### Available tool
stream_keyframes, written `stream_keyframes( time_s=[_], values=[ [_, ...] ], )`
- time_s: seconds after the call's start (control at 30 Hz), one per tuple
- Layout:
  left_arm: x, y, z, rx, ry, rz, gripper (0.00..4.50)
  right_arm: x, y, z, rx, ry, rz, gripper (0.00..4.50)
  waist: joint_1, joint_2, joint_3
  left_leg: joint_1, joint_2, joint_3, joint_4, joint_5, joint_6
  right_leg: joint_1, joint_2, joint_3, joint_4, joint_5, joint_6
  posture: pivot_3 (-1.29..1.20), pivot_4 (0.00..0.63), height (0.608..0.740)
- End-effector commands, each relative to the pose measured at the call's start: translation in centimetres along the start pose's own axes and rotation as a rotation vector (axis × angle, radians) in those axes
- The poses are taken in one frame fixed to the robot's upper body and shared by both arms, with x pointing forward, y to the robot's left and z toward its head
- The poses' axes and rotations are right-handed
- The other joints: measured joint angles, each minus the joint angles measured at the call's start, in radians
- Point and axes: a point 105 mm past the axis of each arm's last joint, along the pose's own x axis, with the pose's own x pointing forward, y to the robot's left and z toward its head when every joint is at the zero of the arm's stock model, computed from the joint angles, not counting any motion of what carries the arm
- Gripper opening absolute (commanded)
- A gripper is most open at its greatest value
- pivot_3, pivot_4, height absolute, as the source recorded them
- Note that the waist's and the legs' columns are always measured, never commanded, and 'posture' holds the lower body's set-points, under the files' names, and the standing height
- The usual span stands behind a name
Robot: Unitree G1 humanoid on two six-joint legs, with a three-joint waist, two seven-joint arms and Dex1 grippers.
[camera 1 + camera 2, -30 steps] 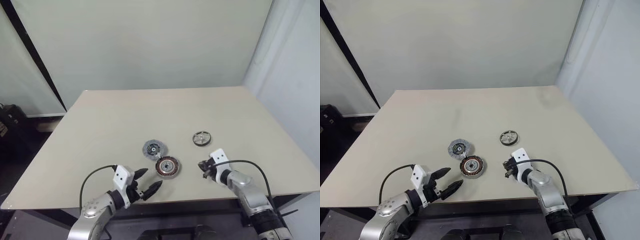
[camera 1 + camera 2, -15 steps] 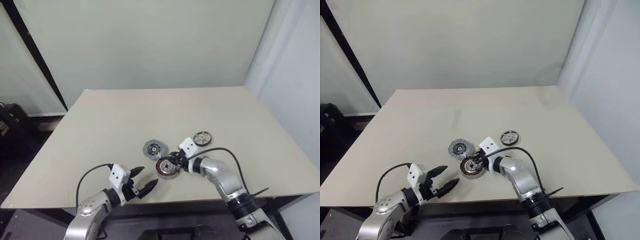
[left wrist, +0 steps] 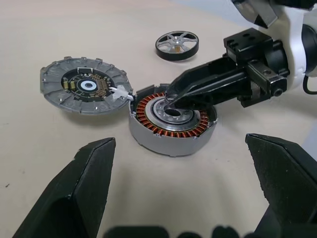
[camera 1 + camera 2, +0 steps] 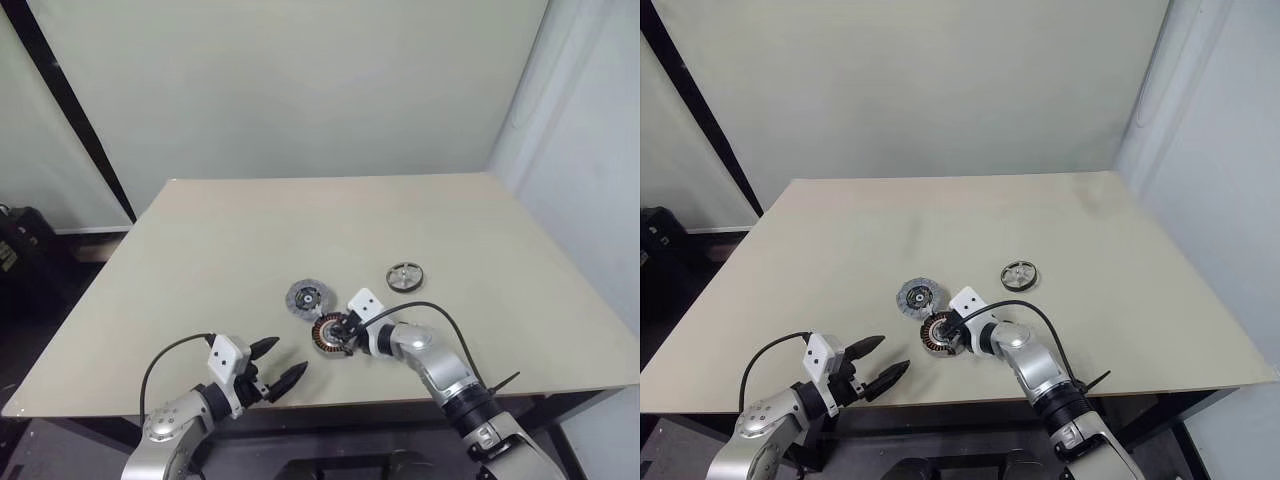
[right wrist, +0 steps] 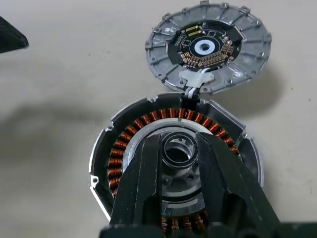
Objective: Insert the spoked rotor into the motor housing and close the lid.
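Note:
The motor housing (image 4: 333,333) lies near the table's front middle, copper windings up. My right gripper (image 5: 179,142) reaches over it from the right. Its two fingers sit on either side of the raised centre ring (image 3: 172,111) and touch it. The lid (image 4: 308,297) lies flat just behind and left of the housing, circuit side up, joined to it by a short white wire (image 5: 193,84). The spoked rotor (image 4: 404,277) rests alone on the table, farther right. My left gripper (image 4: 288,357) hovers open in front of and left of the housing, holding nothing.
The tan table (image 4: 220,250) stretches back to a pale wall. Its front edge runs just under both arms. A black cable (image 4: 440,312) loops over my right forearm.
My right gripper has swung left from the table's front right onto the housing's centre. The left gripper has stayed open and nearly still.

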Motion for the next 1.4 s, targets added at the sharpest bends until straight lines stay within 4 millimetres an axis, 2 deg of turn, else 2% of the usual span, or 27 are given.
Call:
stream_keyframes(
  time_s=[0.03,0.73,1.4],
  values=[
    [-0.1,0.1,1.5,0.043,-0.050,0.003,4.50,0.3,0.1,1.5,-0.037,-0.045,0.010,0.69,0.000,0.000,0.000,0.000,0.000,0.000,0.000,0.000,0.000,0.000,0.000,0.000,0.000,0.000,0.000,0.00,0.000,0.740],
    [0.3,0.2,1.5,0.048,-0.053,-0.003,4.50,0.4,0.0,0.5,-0.038,-0.006,0.009,0.69,0.000,0.000,0.000,0.000,0.000,0.000,0.000,0.000,0.000,0.000,0.000,0.000,0.000,0.000,0.000,0.00,0.000,0.740],
    [0.5,-0.1,1.5,0.046,-0.056,-0.016,4.50,0.2,-0.1,0.3,-0.041,0.008,0.009,0.69,0.000,0.000,0.000,0.000,0.000,0.000,0.000,0.000,0.000,0.000,0.000,0.000,0.000,0.000,0.000,0.00,0.000,0.740]
  ],
)
